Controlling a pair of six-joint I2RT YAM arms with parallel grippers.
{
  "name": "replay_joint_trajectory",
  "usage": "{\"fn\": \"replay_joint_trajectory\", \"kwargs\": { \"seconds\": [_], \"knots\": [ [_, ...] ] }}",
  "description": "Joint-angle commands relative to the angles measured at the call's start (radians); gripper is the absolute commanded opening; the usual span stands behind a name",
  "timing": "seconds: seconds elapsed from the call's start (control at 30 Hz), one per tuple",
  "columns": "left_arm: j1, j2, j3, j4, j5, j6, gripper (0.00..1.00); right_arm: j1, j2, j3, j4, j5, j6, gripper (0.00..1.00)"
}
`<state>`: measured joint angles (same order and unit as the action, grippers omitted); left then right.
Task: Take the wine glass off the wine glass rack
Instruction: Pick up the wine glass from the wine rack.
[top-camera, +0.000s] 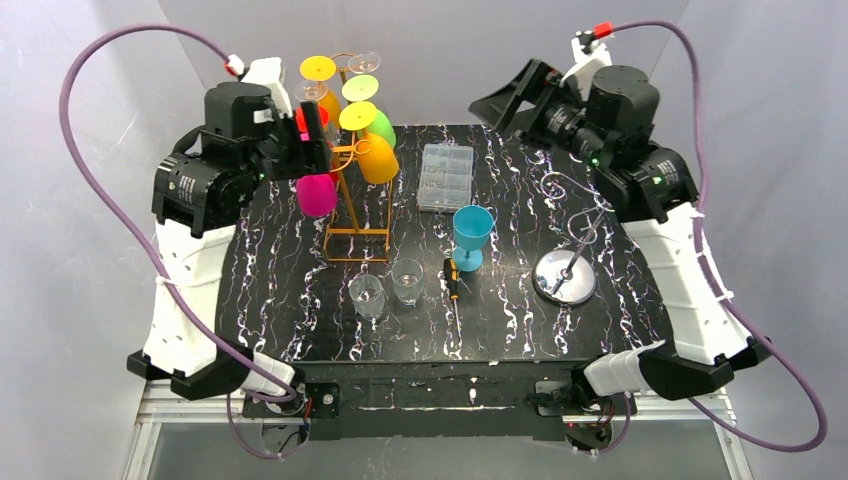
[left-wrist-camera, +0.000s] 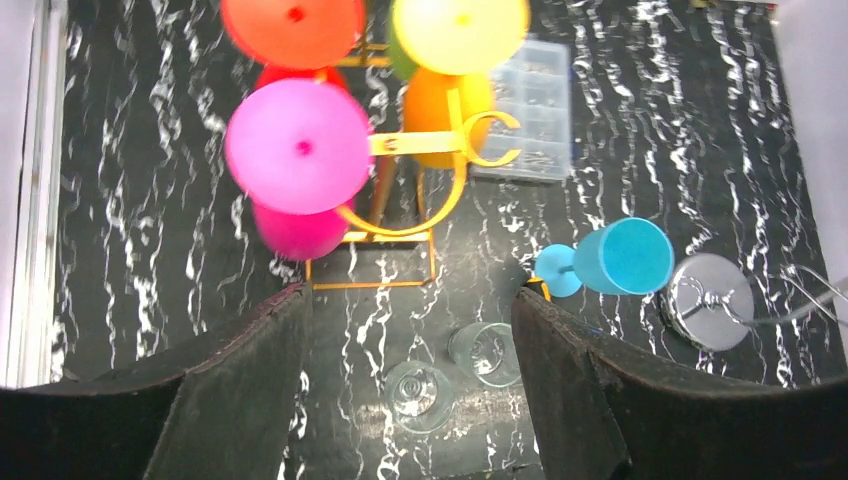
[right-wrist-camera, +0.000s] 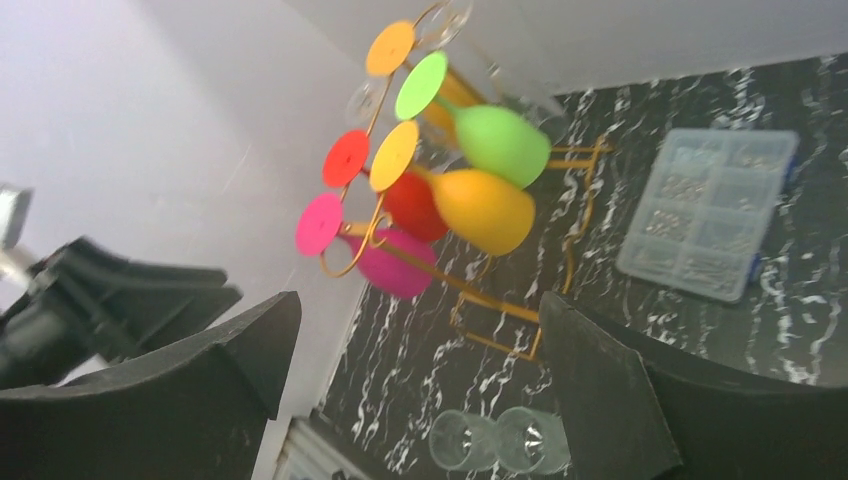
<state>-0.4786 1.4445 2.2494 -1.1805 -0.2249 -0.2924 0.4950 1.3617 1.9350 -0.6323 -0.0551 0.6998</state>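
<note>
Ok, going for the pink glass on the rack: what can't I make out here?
Top view: whether the left gripper touches the pink glass; its fingers hide the glass's foot.
Left wrist view: red glass, blurred, cut off by the top edge.
Right wrist view: topmost clear glass, blurred, cut off by the top edge.

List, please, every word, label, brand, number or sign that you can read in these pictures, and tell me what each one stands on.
No text can be read in any view.
On the left arm: faint pale marks on the black housing, too small to read.
On the wine glass rack, the pink wine glass and the clear plastic box: no lettering shows.
</note>
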Motion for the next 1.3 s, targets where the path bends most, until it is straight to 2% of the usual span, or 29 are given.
{"fn": "replay_joint_trajectory", "kwargs": {
  "seconds": [0.0, 0.13, 0.23, 0.5, 0.7, 1.27],
  "knots": [
    [0.189, -0.047, -0.109, 0.000, 0.158, -0.076, 0.71, 0.089, 0.031, 0.021, 0.044, 0.017, 0.000, 0.98],
    [0.410, -0.116, -0.234, 0.094, 0.394, -0.148, 0.68, 0.136, 0.066, 0.020, 0.048, 0.003, -0.004, 0.98],
    [0.513, -0.120, -0.280, 0.146, 0.520, -0.190, 0.65, 0.142, 0.079, 0.015, 0.053, -0.010, -0.010, 0.98],
    [0.681, -0.108, -0.424, 0.319, 0.765, -0.317, 0.55, 0.142, 0.080, -0.013, 0.093, -0.032, -0.006, 0.98],
    [0.745, -0.107, -0.490, 0.387, 0.827, -0.369, 0.50, 0.141, 0.082, -0.019, 0.097, -0.028, -0.009, 0.98],
    [0.757, -0.087, -0.647, 0.573, 0.910, -0.483, 0.40, 0.141, 0.086, -0.027, 0.105, -0.014, -0.009, 0.98]
  ]
}}
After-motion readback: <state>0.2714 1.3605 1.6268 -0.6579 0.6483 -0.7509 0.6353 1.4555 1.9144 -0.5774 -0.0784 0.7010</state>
